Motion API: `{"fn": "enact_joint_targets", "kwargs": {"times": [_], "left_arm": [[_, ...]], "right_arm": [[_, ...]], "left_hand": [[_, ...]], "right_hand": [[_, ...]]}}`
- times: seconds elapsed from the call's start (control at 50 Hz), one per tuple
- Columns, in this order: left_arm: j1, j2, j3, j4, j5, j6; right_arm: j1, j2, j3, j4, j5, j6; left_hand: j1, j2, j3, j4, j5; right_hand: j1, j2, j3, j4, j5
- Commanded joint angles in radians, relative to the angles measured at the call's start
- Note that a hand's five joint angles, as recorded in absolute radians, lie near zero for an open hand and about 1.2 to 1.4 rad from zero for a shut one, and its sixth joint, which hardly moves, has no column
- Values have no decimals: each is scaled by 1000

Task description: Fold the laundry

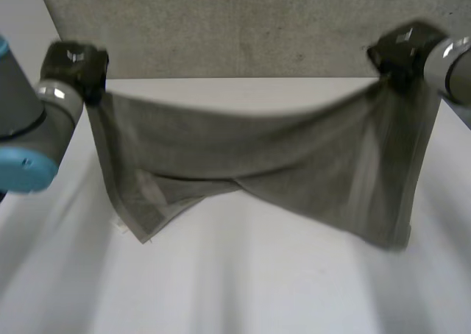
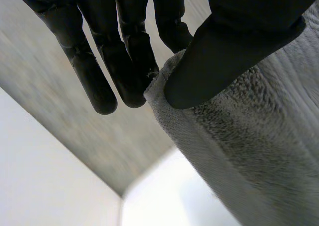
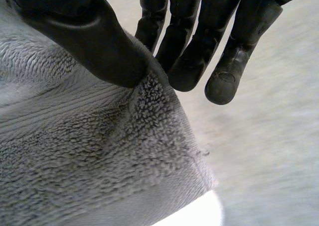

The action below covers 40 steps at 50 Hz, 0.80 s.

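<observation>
You see one grey towel hanging over the white table, held up at its two top corners, your left hand pinched tight on one corner, your right hand pinched tight on the other, middle sagging between them.

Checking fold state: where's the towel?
Head view: the grey towel hangs stretched between the left hand and right hand, each pinching a top corner, over the table.

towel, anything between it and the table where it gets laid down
Nothing visible. The towel hangs between the left hand and right hand, each pinching a top corner, with bare white table below it.
</observation>
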Motion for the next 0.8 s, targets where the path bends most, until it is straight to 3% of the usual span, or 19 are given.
{"fn": "enact_joint_targets", "kwargs": {"times": [0.02, 0.04, 0.08, 0.14, 0.22, 0.36, 0.54, 0.68, 0.8], "left_arm": [[-39, -23, 311, 190, -52, -160], [-39, -23, 311, 191, -52, -161], [-36, 36, 307, 304, -98, -271], [-38, 54, 293, 324, -107, -300], [-36, 51, 206, 275, -107, -299], [-35, 15, 15, 218, -101, -294], [-30, 20, -351, 252, 18, -155], [-3, 122, -601, 352, 115, -15], [30, 212, -664, 384, 139, 0]], "right_arm": [[48, 70, -404, -271, 122, 101], [60, 47, -425, -329, 145, 153], [57, 13, -421, -349, 157, 199], [54, -43, -351, -331, 127, 242], [52, -83, -127, -232, 23, 197], [54, -85, 169, -101, -11, 65], [25, -105, 596, -125, -36, 21], [-23, -203, 779, -229, -69, 17], [-61, -321, 875, -276, -125, 21]], "left_hand": [[188, 180, 181, 178, 190], [188, 180, 181, 178, 190], [188, 180, 181, 178, 190], [188, 180, 181, 178, 190], [188, 180, 181, 178, 190], [188, 180, 181, 178, 190], [188, 180, 181, 178, 190], [188, 180, 181, 178, 190], [188, 180, 181, 178, 190]], "right_hand": [[64, 57, 53, 54, 53], [64, 57, 53, 54, 53], [64, 57, 53, 54, 53], [64, 57, 53, 54, 53], [64, 57, 53, 54, 53], [64, 57, 53, 54, 53], [64, 57, 53, 54, 53], [64, 57, 53, 54, 53], [64, 57, 53, 54, 53]]}}
